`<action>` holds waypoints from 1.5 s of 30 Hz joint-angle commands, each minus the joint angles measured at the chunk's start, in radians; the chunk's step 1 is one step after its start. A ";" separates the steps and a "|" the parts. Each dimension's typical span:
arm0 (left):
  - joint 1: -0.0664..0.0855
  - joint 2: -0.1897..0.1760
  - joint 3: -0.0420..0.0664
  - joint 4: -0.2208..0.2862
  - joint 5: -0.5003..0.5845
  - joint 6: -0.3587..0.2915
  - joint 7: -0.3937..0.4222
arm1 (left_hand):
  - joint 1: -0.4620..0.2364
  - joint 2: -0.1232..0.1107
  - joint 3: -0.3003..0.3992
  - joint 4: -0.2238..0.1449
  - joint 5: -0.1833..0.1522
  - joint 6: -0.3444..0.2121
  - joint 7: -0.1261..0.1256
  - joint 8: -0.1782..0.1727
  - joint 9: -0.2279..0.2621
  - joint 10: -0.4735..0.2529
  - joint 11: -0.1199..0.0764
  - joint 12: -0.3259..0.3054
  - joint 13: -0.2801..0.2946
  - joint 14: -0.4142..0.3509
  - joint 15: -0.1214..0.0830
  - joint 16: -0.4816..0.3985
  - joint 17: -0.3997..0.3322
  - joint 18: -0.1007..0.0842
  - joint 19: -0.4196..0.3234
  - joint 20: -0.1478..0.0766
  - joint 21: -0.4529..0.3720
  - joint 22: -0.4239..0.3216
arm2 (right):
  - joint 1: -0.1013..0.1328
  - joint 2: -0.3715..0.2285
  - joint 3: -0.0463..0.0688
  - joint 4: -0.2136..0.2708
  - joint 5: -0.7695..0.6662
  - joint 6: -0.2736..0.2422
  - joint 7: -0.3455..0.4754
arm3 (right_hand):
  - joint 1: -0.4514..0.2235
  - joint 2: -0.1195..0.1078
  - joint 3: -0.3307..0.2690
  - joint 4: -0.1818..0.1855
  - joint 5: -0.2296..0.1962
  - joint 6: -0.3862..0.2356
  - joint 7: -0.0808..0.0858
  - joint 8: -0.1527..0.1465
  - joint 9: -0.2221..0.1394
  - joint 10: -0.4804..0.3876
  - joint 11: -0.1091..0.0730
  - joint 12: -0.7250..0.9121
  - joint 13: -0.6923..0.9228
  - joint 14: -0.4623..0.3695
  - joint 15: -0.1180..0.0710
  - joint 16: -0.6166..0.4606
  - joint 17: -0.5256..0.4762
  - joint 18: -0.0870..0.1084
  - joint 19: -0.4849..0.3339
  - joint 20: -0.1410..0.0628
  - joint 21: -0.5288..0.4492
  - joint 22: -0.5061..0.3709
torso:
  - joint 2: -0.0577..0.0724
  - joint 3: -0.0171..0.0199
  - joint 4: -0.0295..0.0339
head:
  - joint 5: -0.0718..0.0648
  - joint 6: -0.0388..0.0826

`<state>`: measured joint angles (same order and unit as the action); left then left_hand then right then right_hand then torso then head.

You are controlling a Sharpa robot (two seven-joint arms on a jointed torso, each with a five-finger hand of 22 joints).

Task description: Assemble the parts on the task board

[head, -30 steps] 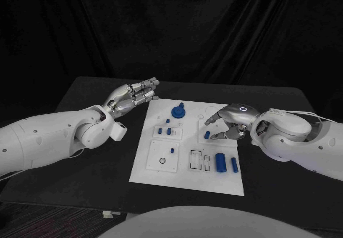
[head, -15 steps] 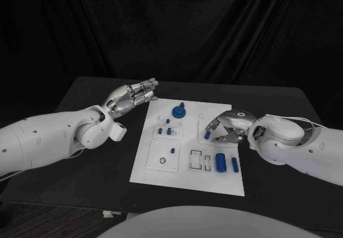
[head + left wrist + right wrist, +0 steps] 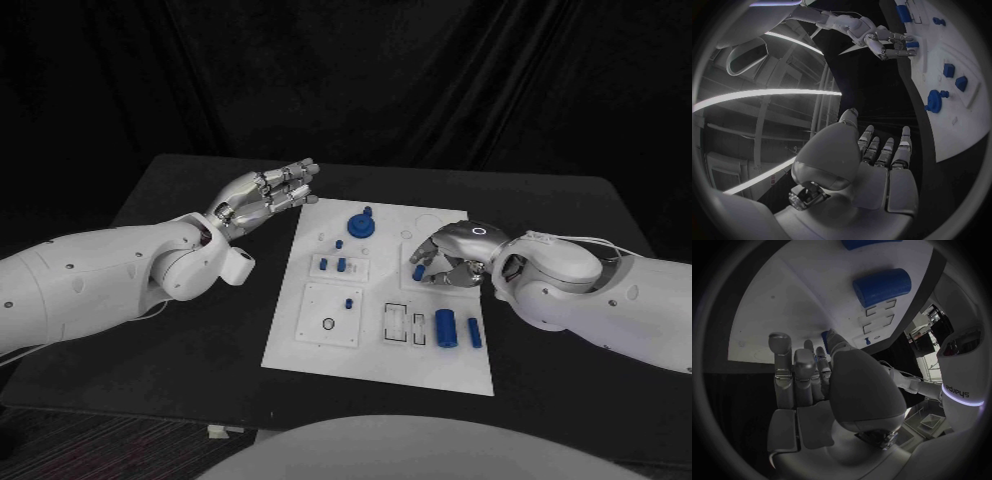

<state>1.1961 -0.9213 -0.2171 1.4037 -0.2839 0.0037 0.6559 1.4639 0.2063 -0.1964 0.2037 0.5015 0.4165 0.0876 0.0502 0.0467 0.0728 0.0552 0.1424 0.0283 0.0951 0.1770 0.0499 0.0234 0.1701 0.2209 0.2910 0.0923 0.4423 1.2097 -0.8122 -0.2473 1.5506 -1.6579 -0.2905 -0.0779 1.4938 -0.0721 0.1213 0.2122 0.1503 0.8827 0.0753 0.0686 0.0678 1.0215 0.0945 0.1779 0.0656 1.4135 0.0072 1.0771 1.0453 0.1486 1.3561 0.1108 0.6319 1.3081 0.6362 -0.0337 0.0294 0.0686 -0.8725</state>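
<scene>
Head view, right hand point(image 3: 450, 257) over small blue part point(image 3: 417, 271), perhaps touching

White task board point(image 3: 378, 340) lies flat mid-table, small blue parts point(image 3: 446, 326) scattered across it

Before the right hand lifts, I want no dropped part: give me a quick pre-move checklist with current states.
1. Right hand over the task board: ok.
2. Fingers closed on the small blue part: cannot tell; they are at it, contact unclear.
3. Left hand off the board, holding nothing: ok.
4. Two blue cylinders lying clear of the right hand: ok.
5. Blue round part at the far end undisturbed: ok.
</scene>
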 commanded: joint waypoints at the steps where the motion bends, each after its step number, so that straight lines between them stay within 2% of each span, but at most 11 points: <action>1: -0.002 0.002 0.001 0.001 0.007 0.013 0.009 | 0.009 0.001 0.001 -0.005 0.007 0.007 0.002 0.007 0.002 -0.003 0.006 0.005 0.001 0.004 0.001 0.007 0.001 0.000 0.009 0.001 0.004 -0.001 | -0.003 0.004 0.000 -0.001 -0.006 -0.021 0.011 | 0.011 0.001 -0.001 -0.001 -0.007 0.010 0.001 0.005 0.001 0.011 -0.001 -0.005 0.001 0.004 0.000 0.003 0.001 -0.015 0.005 -0.002 0.008 0.086 | -0.001 -0.0008 0.0000 | 0.001 0.000; 13: -0.002 0.004 0.001 0.001 0.007 0.015 0.008 | 0.011 0.002 0.003 -0.009 0.009 0.008 0.003 0.008 0.002 -0.002 0.007 0.006 0.001 0.005 0.001 0.008 0.001 0.000 0.011 0.001 0.005 -0.001 | -0.003 0.019 0.000 -0.002 -0.006 -0.012 0.013 | 0.031 0.005 0.014 0.007 -0.012 0.082 0.011 0.025 0.011 0.076 -0.007 -0.023 0.000 0.007 -0.002 0.003 0.002 -0.016 0.008 -0.003 0.012 0.087 | 0.000 -0.0007 0.0008 | 0.000 0.000; 15: -0.002 0.004 0.001 0.001 0.007 0.015 0.007 | 0.013 0.002 0.005 -0.011 0.010 0.008 0.003 0.008 0.002 -0.002 0.008 0.007 0.001 0.006 0.002 0.008 0.001 -0.001 0.012 0.001 0.005 0.000 | -0.003 0.020 0.000 -0.002 -0.006 -0.013 0.013 | 0.040 0.007 0.020 0.007 -0.011 0.099 0.016 0.030 0.014 0.090 -0.009 -0.026 0.000 0.008 -0.004 0.004 0.003 -0.016 0.010 -0.004 0.018 0.088 | 0.000 -0.0007 0.0004 | 0.001 0.000; 17: -0.002 0.004 0.001 0.001 0.007 0.015 0.007 | 0.013 0.002 0.005 -0.011 0.010 0.008 0.003 0.008 0.002 -0.002 0.008 0.007 0.001 0.006 0.002 0.008 0.001 -0.001 0.012 0.001 0.005 0.000 | -0.003 0.020 0.000 -0.002 -0.006 -0.014 0.013 | 0.061 0.010 0.035 0.005 -0.009 0.143 0.039 0.046 0.021 0.105 -0.013 -0.035 -0.002 0.011 -0.007 0.007 0.007 -0.017 0.013 -0.007 0.028 0.090 | 0.000 -0.0010 0.0003 | 0.001 0.000; 20: -0.003 0.004 0.001 0.001 0.007 0.015 0.006 | 0.014 0.003 0.006 -0.012 0.011 0.010 0.003 0.008 0.002 -0.001 0.008 0.008 0.002 0.006 0.002 0.008 0.002 -0.001 0.013 0.001 0.006 0.000 | -0.003 0.019 0.000 -0.002 -0.006 -0.015 0.011 | 0.083 0.012 0.051 -0.002 -0.008 0.177 0.041 0.056 0.028 0.119 -0.015 -0.046 -0.002 0.012 -0.009 0.007 0.007 -0.018 0.014 -0.010 0.034 0.091 | 0.000 -0.0012 0.0002 | 0.003 0.000; 21: -0.003 0.004 0.001 0.001 0.007 0.015 0.005 | 0.015 0.004 0.007 -0.013 0.012 0.010 0.003 0.008 0.002 -0.001 0.009 0.009 0.002 0.006 0.003 0.009 0.002 -0.001 0.014 0.001 0.006 -0.001 | -0.003 0.019 0.000 -0.002 -0.006 -0.016 0.011 | 0.096 0.013 0.059 -0.007 -0.008 0.196 0.047 0.063 0.032 0.127 -0.018 -0.051 -0.002 0.013 -0.011 0.007 0.008 -0.018 0.015 -0.012 0.039 0.092 | 0.000 -0.0012 0.0002 | 0.004 0.000; 32: -0.003 0.005 0.001 0.000 0.007 0.017 0.002 | 0.019 0.005 0.010 -0.019 0.014 0.012 0.005 0.009 0.002 -0.001 0.010 0.009 0.002 0.006 0.003 0.009 0.002 -0.002 0.015 0.001 0.006 -0.003 | -0.001 -0.002 0.001 0.025 -0.006 -0.043 0.000 | 0.142 0.013 0.090 -0.029 -0.015 0.246 0.050 0.070 0.043 0.187 -0.028 -0.063 -0.001 0.015 -0.020 -0.001 0.002 -0.021 0.018 -0.020 0.064 0.096 | 0.000 -0.0009 0.0003 | 0.010 0.000; 36: -0.004 0.008 0.001 -0.002 0.007 0.017 0.000 | 0.022 0.005 0.013 -0.022 0.017 0.014 0.006 0.009 0.002 -0.001 0.010 0.009 0.002 0.007 0.004 0.010 0.002 -0.002 0.017 0.001 0.006 -0.003 | 0.015 -0.019 0.001 0.059 -0.006 -0.059 -0.003 | 0.147 0.012 0.093 -0.032 -0.022 0.253 0.049 0.070 0.044 0.199 -0.030 -0.065 -0.001 0.017 -0.022 0.000 0.004 -0.023 0.021 -0.022 0.082 0.099 | 0.000 -0.0007 0.0001 | 0.013 0.000; 45: -0.004 0.013 0.001 -0.006 0.007 0.016 -0.003 | 0.024 0.005 0.015 -0.026 0.021 0.015 0.006 0.009 0.002 -0.001 0.011 0.010 0.002 0.007 0.004 0.010 0.002 -0.002 0.018 0.001 0.006 -0.004 | 0.083 -0.042 0.002 0.149 -0.006 -0.062 -0.008 | 0.144 0.011 0.093 -0.029 -0.026 0.256 0.049 0.068 0.045 0.202 -0.030 -0.069 -0.001 0.021 -0.022 0.003 0.008 -0.025 0.024 -0.023 0.092 0.101 | -0.004 -0.0022 0.0022 | 0.015 0.000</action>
<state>1.1938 -0.9101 -0.2171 1.3973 -0.2839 0.0109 0.6451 1.4764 0.2108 -0.1829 0.1846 0.5188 0.4237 0.0948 0.0542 0.0473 0.0690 0.0588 0.1461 0.0282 0.0988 0.1807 0.0539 0.0242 0.1701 0.2317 0.2947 0.0923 0.4395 1.2874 -0.8521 -0.2458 1.6866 -1.6578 -0.3311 -0.0700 1.6363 -0.0673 0.2098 0.1820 0.1296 1.1328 0.1250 0.1354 0.1103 1.2169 0.0661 0.1149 0.0639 1.4314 -0.0108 1.0792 1.0518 0.1319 1.3777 0.0892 0.7209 1.3076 0.6341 -0.0350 0.0301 0.0847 -0.8725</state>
